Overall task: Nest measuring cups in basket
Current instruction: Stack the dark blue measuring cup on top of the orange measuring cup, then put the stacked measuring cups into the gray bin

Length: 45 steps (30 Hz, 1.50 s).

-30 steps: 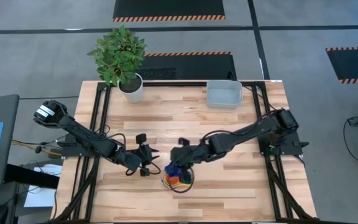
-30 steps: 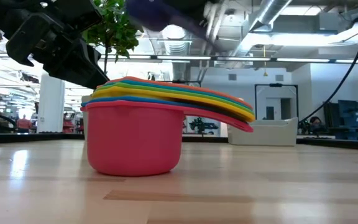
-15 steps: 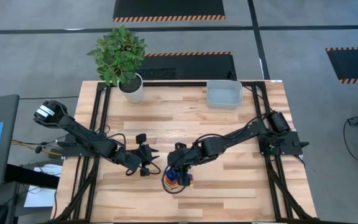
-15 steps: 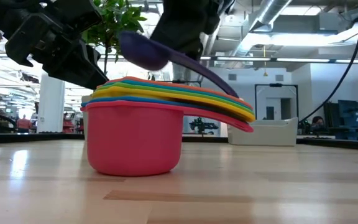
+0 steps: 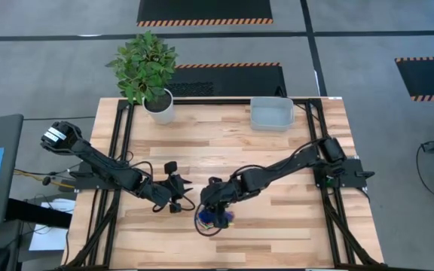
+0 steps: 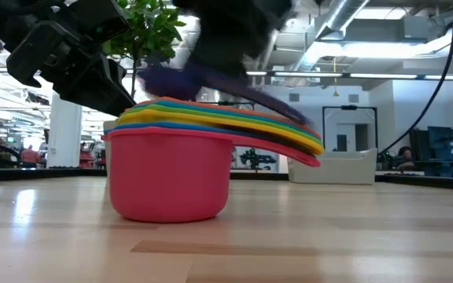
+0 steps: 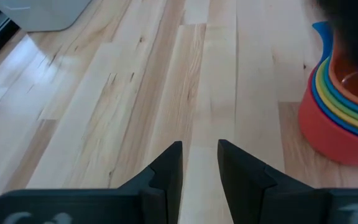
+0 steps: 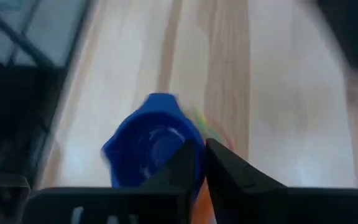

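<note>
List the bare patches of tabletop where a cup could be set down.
Free: the wood between the white plant pot and the basket, and the near right part of the table. Crowded: the near middle, where the right tool holds the dark blue cup over the cup stack, left tool beside it.

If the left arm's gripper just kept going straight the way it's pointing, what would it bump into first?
Probably nothing soon: ahead of the left gripper lies bare table. The stacked measuring cups sit off to one side, and the basket is far off, slightly aside.
</note>
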### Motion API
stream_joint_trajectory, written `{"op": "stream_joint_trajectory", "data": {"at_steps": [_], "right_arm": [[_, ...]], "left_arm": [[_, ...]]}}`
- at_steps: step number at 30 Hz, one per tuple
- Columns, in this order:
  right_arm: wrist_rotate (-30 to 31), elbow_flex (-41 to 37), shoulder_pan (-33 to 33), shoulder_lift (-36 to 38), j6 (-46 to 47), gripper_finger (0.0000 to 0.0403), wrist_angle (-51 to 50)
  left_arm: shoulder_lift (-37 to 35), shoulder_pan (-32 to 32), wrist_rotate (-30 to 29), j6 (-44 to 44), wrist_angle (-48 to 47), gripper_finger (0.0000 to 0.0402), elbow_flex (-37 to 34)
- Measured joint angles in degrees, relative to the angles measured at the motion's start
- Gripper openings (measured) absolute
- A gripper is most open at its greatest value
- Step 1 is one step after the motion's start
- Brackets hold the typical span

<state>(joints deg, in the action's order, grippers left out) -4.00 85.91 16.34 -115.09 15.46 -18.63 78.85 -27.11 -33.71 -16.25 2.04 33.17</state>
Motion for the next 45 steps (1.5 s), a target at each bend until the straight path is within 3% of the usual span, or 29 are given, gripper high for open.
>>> {"op": "stream_joint_trajectory", "data": {"at_steps": [6,11,20,29,45], "right_arm": [[-0.17,0.1,0.06,0.35,-0.34,0.0105,-0.21],[0.23,0.06,0.27,0.3,-0.43,0.0163,-1.11],[15.65,4.36,4.06,3.0,2.27,0.0274,-15.63],[15.77,4.98,8.73,3.31,9.81,0.0316,-25.16],[15.08,4.98,9.19,3.31,19.17,0.0375,-24.84]], "left_arm": [[0.0,0.0,0.02,-0.04,-0.1,0.0091,-0.02],[0.0,0.0,0.05,-0.07,-0.11,0.0091,0.0],[0.0,0.0,-0.05,-0.9,-0.46,0.0091,-0.02],[0.0,0.13,-0.22,-1.39,1.12,0.0091,-0.01],[0.0,0.17,-0.81,-1.42,1.55,0.0091,-0.01]]}}
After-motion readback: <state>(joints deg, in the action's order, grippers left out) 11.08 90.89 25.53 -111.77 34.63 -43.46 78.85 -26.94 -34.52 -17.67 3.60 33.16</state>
